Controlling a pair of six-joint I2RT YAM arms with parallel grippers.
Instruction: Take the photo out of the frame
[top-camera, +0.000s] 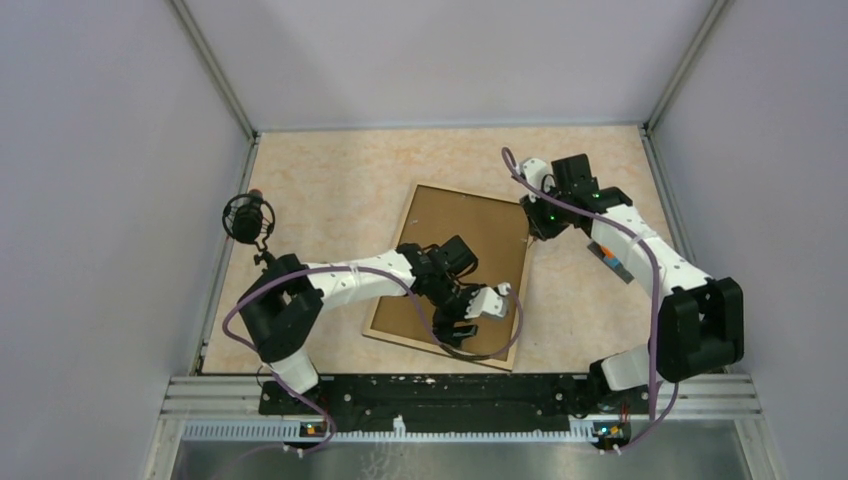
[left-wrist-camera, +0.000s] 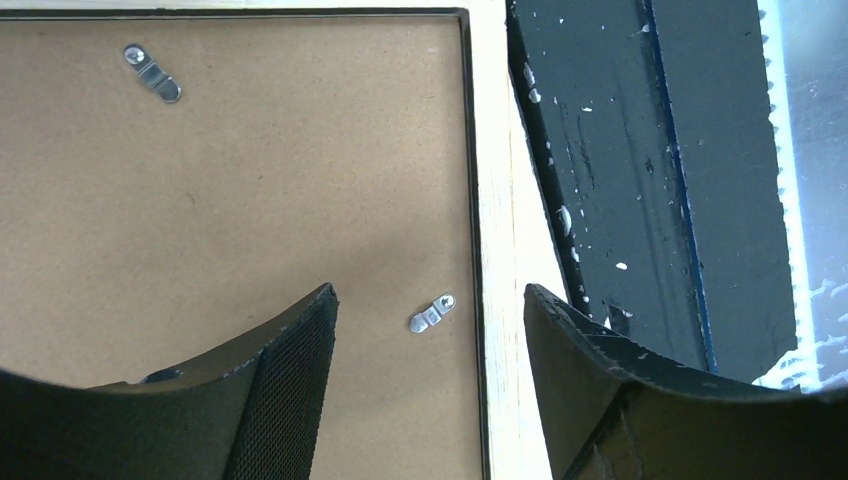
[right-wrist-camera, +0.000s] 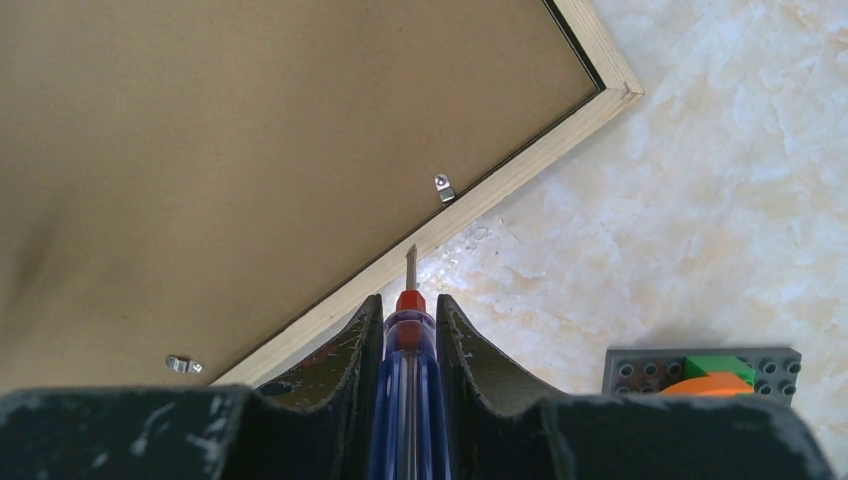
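The frame lies face down on the bench, tilted, its brown board back upward. The photo cannot be seen behind that board.

The left gripper hovers over the frame's near right corner. Its jaws stand wide apart with nothing between them. In the left wrist view they straddle a small metal clip that sits just inside the frame's thin black border. A second clip sits farther along the board. Just past that corner of the frame runs a scuffed black rail.

The right gripper is at the frame's far right edge. Its jaws are pinched on a blue-handled screwdriver. The tool's flat tip rests at the frame's pale wooden rim, near another clip. One more clip shows farther down the same edge.

Right of the frame, apart from it, a grey toy block with green and orange pieces on top lies on the bench.
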